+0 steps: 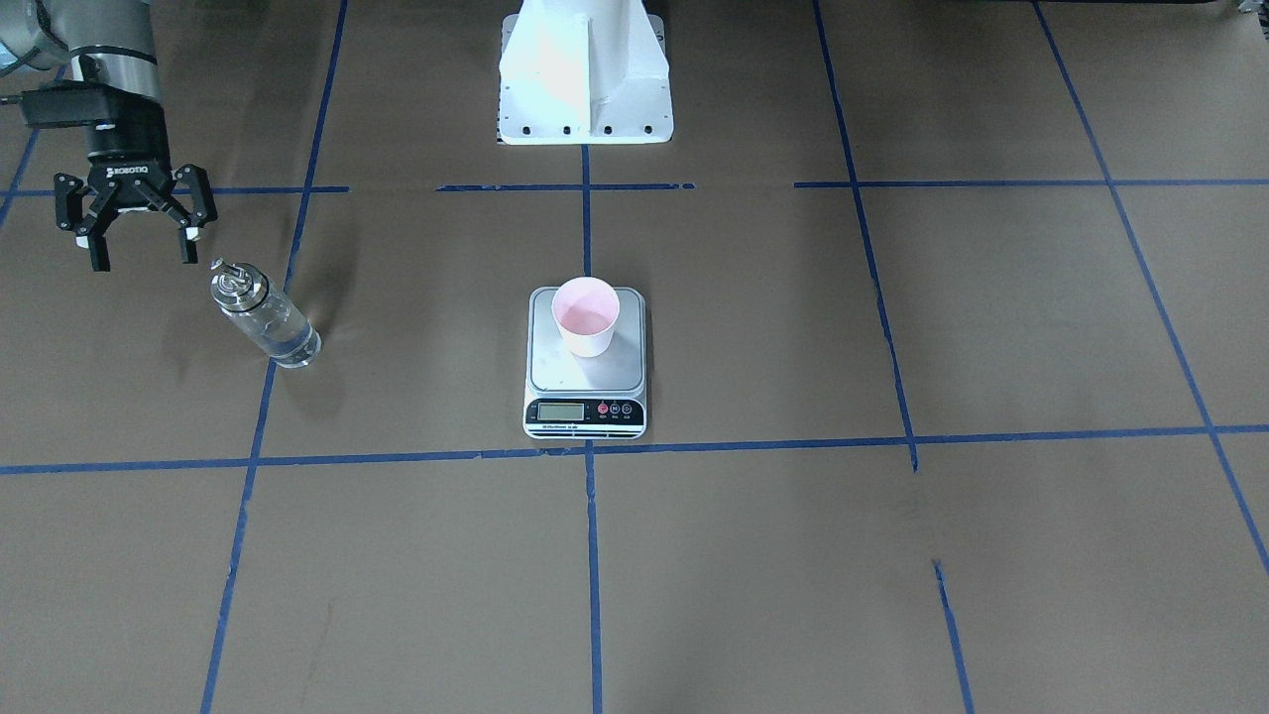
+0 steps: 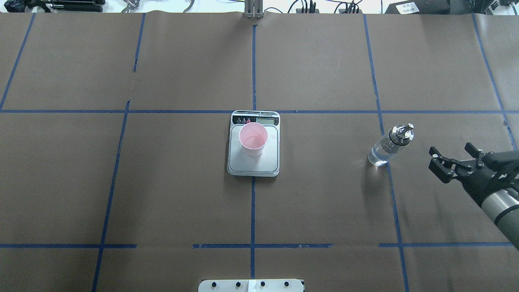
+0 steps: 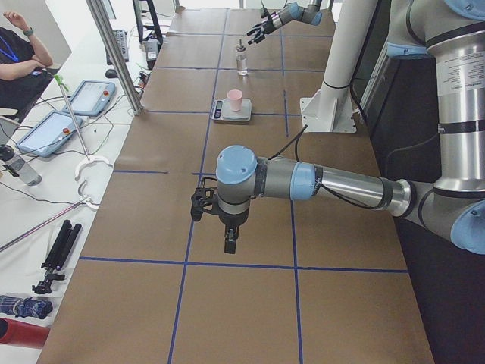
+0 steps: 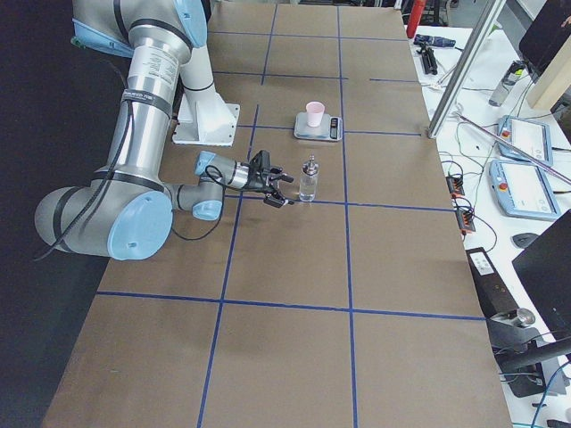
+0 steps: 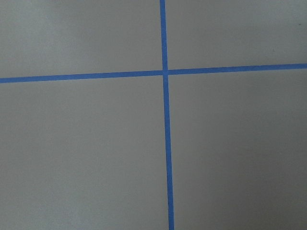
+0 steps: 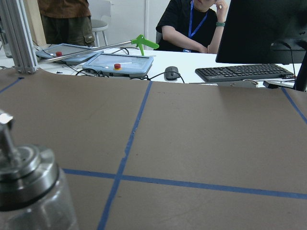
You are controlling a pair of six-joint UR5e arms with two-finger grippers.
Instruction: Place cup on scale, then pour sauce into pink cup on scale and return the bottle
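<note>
Bottle [image 6: 29,191], steel cap and spout, fills lower left of right wrist view. It stands upright on brown worktop [image 2: 324,194], clear sauce [image 2: 379,157] in its base. Right pincer [image 2: 449,148] at right edge of overhead view, fingers spread, near bottle, not touching, holding nothing. Pink cup [image 2: 253,140] stands upright on scale [image 2: 253,167] at frame centre, toward display end. Left pincer [image 3: 227,239] hangs over worktop in left side view; spread or pressed together, cannot tell.
</note>
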